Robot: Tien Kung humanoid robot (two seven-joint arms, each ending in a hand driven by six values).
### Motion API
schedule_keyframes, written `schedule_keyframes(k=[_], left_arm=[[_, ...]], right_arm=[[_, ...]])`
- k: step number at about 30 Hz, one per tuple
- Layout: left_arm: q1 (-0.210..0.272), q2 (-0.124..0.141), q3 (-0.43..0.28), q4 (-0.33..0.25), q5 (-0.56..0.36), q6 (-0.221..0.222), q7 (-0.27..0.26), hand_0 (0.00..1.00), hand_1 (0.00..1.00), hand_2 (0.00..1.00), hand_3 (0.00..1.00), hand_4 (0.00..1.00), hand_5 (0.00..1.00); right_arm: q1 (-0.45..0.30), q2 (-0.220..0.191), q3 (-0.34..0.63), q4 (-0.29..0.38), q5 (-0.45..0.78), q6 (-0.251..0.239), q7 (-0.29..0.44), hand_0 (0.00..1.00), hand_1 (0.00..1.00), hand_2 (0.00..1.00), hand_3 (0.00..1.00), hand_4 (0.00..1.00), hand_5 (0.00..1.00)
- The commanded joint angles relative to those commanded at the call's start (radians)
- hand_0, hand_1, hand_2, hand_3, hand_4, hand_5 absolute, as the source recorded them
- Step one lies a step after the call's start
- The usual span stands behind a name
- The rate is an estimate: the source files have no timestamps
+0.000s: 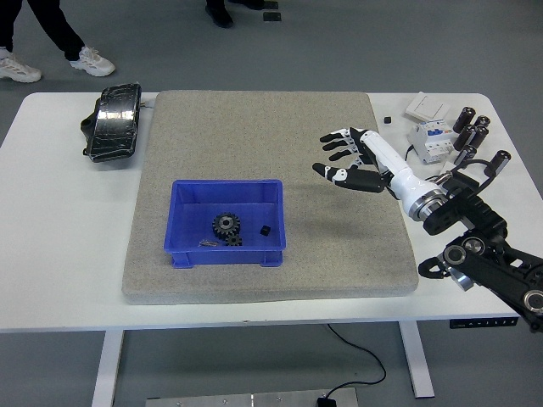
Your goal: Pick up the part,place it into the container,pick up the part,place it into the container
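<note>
Right hand [349, 158] empty, fingers spread, above the grey mat [254, 127], right of the blue container [182, 246].

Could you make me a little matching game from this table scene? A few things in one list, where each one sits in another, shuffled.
Things:
1. gear
2. right hand
3. black pouch
4. blue bin

Places:
A. far left corner of the table
B. on the grey mat, left of middle
C. inside the bin
D. open above the mat's right side

Pairs: 1-C, 2-D, 3-A, 4-B
</note>
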Motion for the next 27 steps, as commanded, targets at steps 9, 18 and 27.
schedule_keyframes(k=[9, 18, 27], left_arm=[[-0.003, -0.001, 0.002, 0.003, -0.004, -0.008, 0.0, 0.686, 0.679, 0.65, 0.603, 0.635, 0.462], [-0.006, -0.001, 0.005, 0.005, -0.009, -0.009, -0.002, 0.686, 0.678, 0.648, 0.605, 0.643, 0.455], [-0.008, -0.002, 0.01, 0.007, -0.017, -0.012, -0.004, 0.687, 0.677, 0.645, 0.606, 0.65, 0.452]], right_arm=[[-0.156, 0.05, 0.174, -0.029, 0.29, 0.14, 0.055, 0.653, 0.67, 0.69, 0.681, 0.837, 0.429], [-0.182, 0.051, 0.261, -0.046, 0.463, 0.208, 0.05, 0.745, 0.706, 0.701, 0.683, 0.844, 0.488], [-0.18, 0.031, 0.302, -0.034, 0.47, 0.213, 0.044, 0.747, 0.705, 0.701, 0.686, 0.843, 0.486]])
